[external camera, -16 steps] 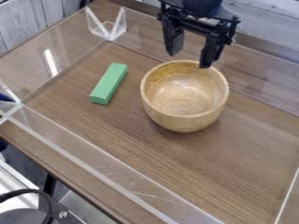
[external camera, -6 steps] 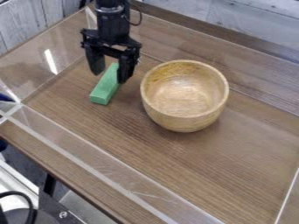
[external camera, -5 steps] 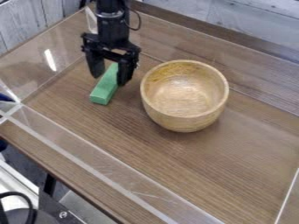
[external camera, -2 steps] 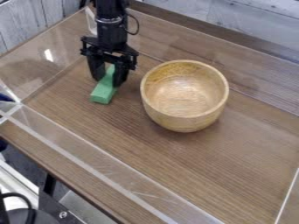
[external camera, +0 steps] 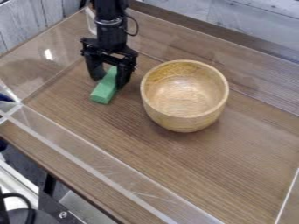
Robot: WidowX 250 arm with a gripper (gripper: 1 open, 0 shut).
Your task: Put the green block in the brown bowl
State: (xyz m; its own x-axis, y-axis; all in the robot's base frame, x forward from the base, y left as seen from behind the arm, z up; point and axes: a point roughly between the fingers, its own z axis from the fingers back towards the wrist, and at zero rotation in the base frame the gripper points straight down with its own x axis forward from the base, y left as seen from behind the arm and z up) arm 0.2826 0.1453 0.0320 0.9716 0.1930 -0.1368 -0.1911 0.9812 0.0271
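Note:
The green block (external camera: 107, 88) lies flat on the wooden table, left of the brown bowl (external camera: 184, 94). My black gripper (external camera: 108, 73) points straight down over the block's far end. It is open, with one finger on each side of the block and the fingertips (external camera: 91, 72) low near the table. The block's upper end is partly hidden behind the fingers. The bowl stands upright and holds nothing.
A clear acrylic wall (external camera: 70, 140) runs around the table's left and front edges. A clear stand (external camera: 98, 19) sits at the back left behind the arm. Bare tabletop (external camera: 222, 166) stretches in front of and to the right of the bowl.
Over three seconds the gripper came from behind the bowl across to the green block and sank around it. In the last second it has barely shifted; the block has not moved.

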